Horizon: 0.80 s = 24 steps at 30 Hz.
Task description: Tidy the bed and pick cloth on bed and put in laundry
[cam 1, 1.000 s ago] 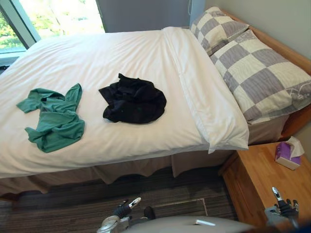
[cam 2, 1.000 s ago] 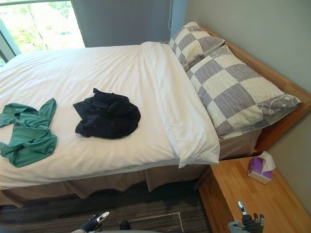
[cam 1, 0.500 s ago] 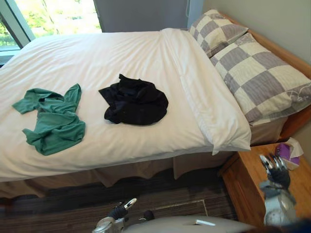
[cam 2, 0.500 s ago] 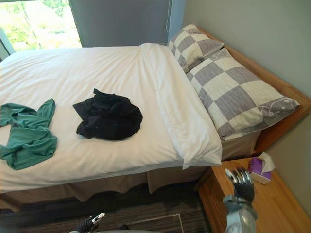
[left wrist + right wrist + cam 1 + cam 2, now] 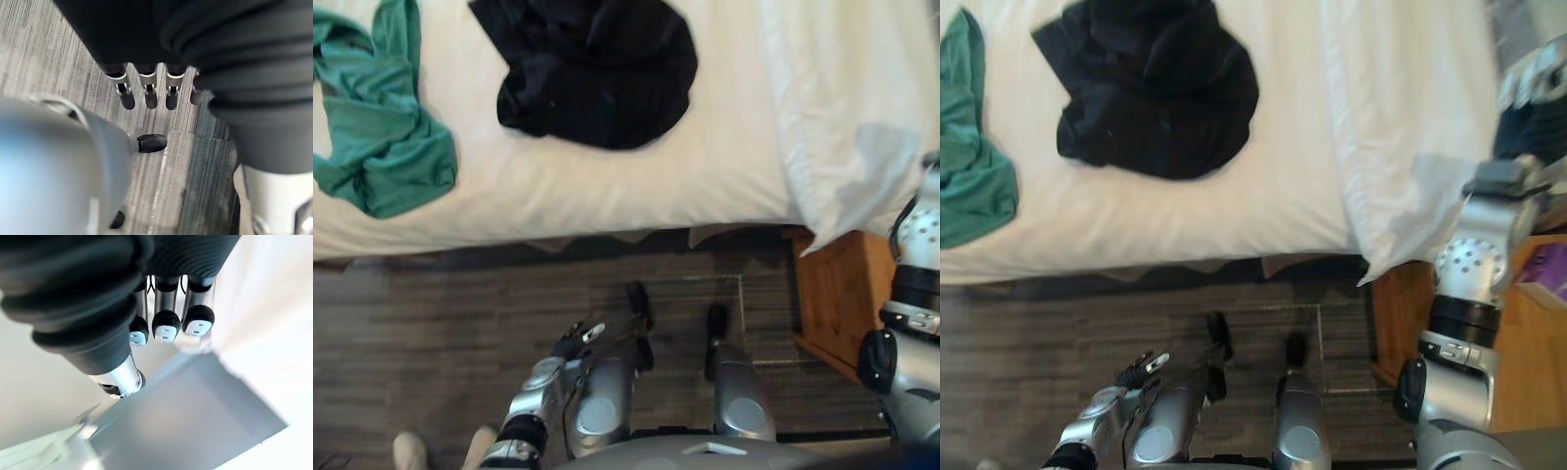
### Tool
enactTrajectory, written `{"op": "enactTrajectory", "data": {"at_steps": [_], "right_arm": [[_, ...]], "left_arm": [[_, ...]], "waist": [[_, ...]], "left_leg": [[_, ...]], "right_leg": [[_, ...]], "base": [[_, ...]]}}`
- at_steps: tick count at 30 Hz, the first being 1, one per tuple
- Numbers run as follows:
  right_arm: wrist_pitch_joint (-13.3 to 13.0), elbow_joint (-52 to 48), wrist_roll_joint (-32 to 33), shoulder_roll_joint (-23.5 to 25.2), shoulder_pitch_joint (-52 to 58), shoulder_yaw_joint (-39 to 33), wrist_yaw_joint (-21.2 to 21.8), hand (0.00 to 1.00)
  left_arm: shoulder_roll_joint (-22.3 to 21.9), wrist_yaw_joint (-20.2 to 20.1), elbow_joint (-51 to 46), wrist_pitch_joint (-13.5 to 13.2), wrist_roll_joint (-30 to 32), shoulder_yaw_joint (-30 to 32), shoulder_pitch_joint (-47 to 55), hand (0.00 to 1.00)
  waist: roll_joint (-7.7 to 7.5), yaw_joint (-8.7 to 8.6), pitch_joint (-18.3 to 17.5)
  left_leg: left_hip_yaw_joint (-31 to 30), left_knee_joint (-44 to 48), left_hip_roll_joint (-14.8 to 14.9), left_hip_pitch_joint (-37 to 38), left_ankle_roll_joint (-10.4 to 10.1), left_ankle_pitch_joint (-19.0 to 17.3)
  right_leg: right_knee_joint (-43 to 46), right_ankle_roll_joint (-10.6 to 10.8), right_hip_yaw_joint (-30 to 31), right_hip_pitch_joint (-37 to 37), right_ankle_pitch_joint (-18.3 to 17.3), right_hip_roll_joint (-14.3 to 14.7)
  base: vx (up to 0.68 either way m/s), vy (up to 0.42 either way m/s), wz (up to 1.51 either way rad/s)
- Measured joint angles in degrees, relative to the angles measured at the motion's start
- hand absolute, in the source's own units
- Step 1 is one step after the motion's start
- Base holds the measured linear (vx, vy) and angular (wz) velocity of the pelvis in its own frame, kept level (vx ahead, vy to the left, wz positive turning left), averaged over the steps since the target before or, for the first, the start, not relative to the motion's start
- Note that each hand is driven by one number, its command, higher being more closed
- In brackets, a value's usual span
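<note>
Spreading across the head camera's views, the bed [image 5: 607,191] lies under a white duvet [image 5: 734,147], whose folded-back band ends in a corner [image 5: 837,211] hanging over the bed's near edge. Below that edge runs a dark striped floor [image 5: 431,323]. A wooden nightstand [image 5: 837,294] stands just beside the bed's near corner, partly under the hanging duvet corner.

Both of the task's pieces lie on the bed. The black cloth [image 5: 597,73] sits crumpled near the middle of the duvet. The green cloth [image 5: 377,127] lies well apart from it, further from the folded band and close to the bed's near edge.

The right arm rises beside the bed's near corner. The right robot hand [image 5: 166,308] is closed, holding nothing, with white bedding showing past the fingertips. The left robot hand [image 5: 573,343] hangs low over the floor in front of the bed, its fingers straight and empty.
</note>
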Motion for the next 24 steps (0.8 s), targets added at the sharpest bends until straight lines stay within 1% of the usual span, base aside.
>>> {"op": "enactTrajectory", "data": {"at_steps": [1,2,3,4,5,6,7,8,10,12,13,15,17,18,20,22,23,24], "right_arm": [[-1.3,-2.2,1.1,0.0,-1.1,1.2,-0.1,1.0],[-2.1,-3.1,1.5,0.0,-1.5,1.6,-0.3,1.0],[-4.1,-4.7,2.4,0.0,-2.3,1.7,-1.1,1.0],[-6.1,-5.5,3.7,0.0,-2.9,1.6,-2.2,1.0],[-7.1,-5.7,4.4,0.2,-3.1,1.6,-2.6,1.0],[-8.5,-5.9,5.7,0.8,-3.4,1.6,-3.5,1.0],[-9.8,-5.9,6.6,1.7,-3.5,1.6,-4.6,1.0],[-10.4,-5.9,6.8,2.4,-3.8,1.5,-5.1,1.0],[-12.9,-6.0,7.6,4.9,-4.8,1.5,-6.2,1.0],[-14.9,-6.1,8.7,5.8,-4.6,1.3,-6.3,1.0],[-16.6,-6.1,10.2,7.0,-4.3,0.5,-6.0,1.0],[-18.1,-6.0,12.0,8.7,-3.3,-0.9,-5.3,1.0],[-19.6,-5.9,16.6,12.1,0.0,-2.8,-1.4,1.0],[-20.1,-5.8,18.1,12.9,0.8,-3.1,0.1,1.0],[-20.8,-4.9,22.9,15.1,4.8,-5.4,5.8,1.0],[-20.3,-3.3,26.5,16.3,7.5,-7.3,9.1,1.0],[-20.0,-2.7,27.7,16.6,8.2,-7.6,9.9,1.0],[-18.7,-1.1,29.4,17.0,9.8,-7.7,10.8,1.0]], "left_arm": [[-0.6,0.2,0.0,-1.2,-1.0,-0.2,-1.3,0.0],[-1.0,1.0,0.0,-2.0,-1.1,-0.4,-1.9,0.0],[-1.2,1.7,-0.1,-3.4,-1.1,-0.5,-3.3,0.0],[-1.8,2.2,-0.6,-4.4,-1.3,-0.5,-4.5,0.0],[-1.9,2.3,-1.1,-4.8,-1.6,-0.5,-5.0,0.0],[-2.0,2.7,-1.8,-5.8,-1.8,-0.5,-5.9,0.0],[-2.2,3.7,-2.2,-6.6,-2.1,-0.5,-7.0,0.0],[-2.5,4.2,-2.1,-6.8,-2.2,-0.5,-7.6,0.0],[-3.5,6.6,-2.7,-7.5,-2.3,-0.2,-9.1,0.0],[-4.1,7.8,-2.9,-7.6,-2.3,0.2,-10.0,0.0],[-4.3,8.9,-3.4,-7.5,-2.3,0.5,-10.9,0.0],[-4.6,9.7,-3.5,-7.5,-3.3,1.0,-11.9,0.0],[-4.8,11.0,-3.7,-7.4,-4.2,1.9,-13.1,0.0],[-5.0,11.2,-3.7,-7.4,-4.3,2.4,-13.2,0.0],[-5.8,11.5,-3.7,-7.4,-4.3,4.3,-13.3,0.0],[-5.9,12.2,-3.6,-7.1,-4.5,4.6,-13.4,0.0],[-6.0,12.3,-3.6,-6.9,-5.0,4.7,-13.5,0.0],[-6.3,12.3,-3.4,-6.6,-6.0,5.2,-13.5,0.0]], "waist": [[0.02,0.15,0.9],[0.08,0.38,1.4],[-0.01,0.61,2.1],[0.31,0.83,2.6],[0.31,1.03,2.8],[0.36,1.23,2.9],[0.34,1.32,3.1],[0.32,1.31,3.2],[0.39,1.4,3.3],[0.46,1.28,3.3],[0.47,1.12,3.3],[0.47,1.2,3.3],[0.44,1.25,3.4],[0.44,1.23,3.4],[0.44,1.06,3.4],[0.41,1.13,3.3],[0.38,1.17,3.3],[0.38,1.11,3.3]], "left_leg": [[-0.2,3.9,0.8,-3.7,0.1,-1.4],[-0.2,5.6,1.2,-5.3,0.1,-2.0],[-0.6,8.6,1.5,-8.7,0.1,-2.5],[-1.0,11.2,2.1,-11.8,0.2,-3.3],[-1.3,12.4,2.4,-13.4,0.2,-3.4],[-1.5,14.6,3.0,-16.3,0.2,-3.4],[-1.6,16.5,3.3,-18.5,0.4,-3.6],[-1.6,17.4,3.5,-19.3,0.5,-3.7],[-1.6,20.1,4.3,-22.3,0.3,-4.7],[-1.5,21.2,4.3,-24.0,0.2,-4.8],[-1.5,22.1,4.4,-25.8,0.1,-4.9],[-1.4,22.5,4.9,-27.5,0.0,-5.3],[-1.2,23.5,5.8,-29.2,0.0,-5.5],[-1.1,23.5,6.0,-29.3,0.0,-5.5],[-0.7,23.2,6.5,-29.2,-0.1,-5.4],[0.6,22.3,6.9,-28.5,-0.3,-5.2],[1.1,21.8,6.9,-28.1,-0.2,-5.0],[2.2,20.9,6.9,-27.3,0.0,-4.7]], "right_leg": [[3.5,-0.2,-0.3,-3.3,-1.1,-0.1],[5.1,-0.3,-0.5,-5.0,-1.6,-0.3],[8.3,-0.6,-1.2,-8.1,-2.9,-0.7],[11.0,-1.0,-1.5,-10.8,-3.9,-0.8],[12.3,-1.2,-1.5,-12.4,-4.2,-0.7],[14.7,-1.6,-1.7,-15.2,-4.5,-0.6],[17.1,-1.6,-1.7,-17.4,-5.0,-0.7],[18.3,-1.8,-1.7,-18.3,-5.3,-0.8],[22.1,-2.4,-1.6,-22.0,-6.0,-0.8],[23.6,-2.3,-1.6,-23.8,-7.0,-1.1],[24.3,-2.3,-1.5,-25.4,-8.4,-1.2],[24.5,-2.7,-1.4,-27.0,-9.6,-0.9],[25.7,-3.0,-1.2,-29.0,-9.8,-0.1],[25.8,-3.0,-1.1,-29.2,-9.8,0.0],[25.7,-3.6,-1.0,-29.2,-9.5,0.3],[25.0,-3.8,-0.5,-29.2,-8.8,0.5],[24.6,-3.6,0.0,-29.2,-8.4,0.5],[23.8,-3.6,0.9,-29.2,-7.8,0.7]], "base": [[0.02,-0.07,0.19],[0.01,-0.057,0.25],[0.0,-0.056,0.33],[0.0,-0.052,0.35],[0.0,-0.071,0.33],[0.0,-0.054,0.28],[-0.01,-0.054,0.26],[-0.03,-0.047,0.15],[-0.04,-0.057,0.02],[-0.05,-0.054,0.06],[-0.08,-0.069,0.09],[-0.09,-0.079,0.03],[-0.08,-0.068,-0.06],[-0.05,-0.053,-0.11],[-0.03,-0.038,-0.13],[0.0,-0.021,-0.16],[0.02,-0.015,-0.29],[0.03,-0.005,-0.36]]}}
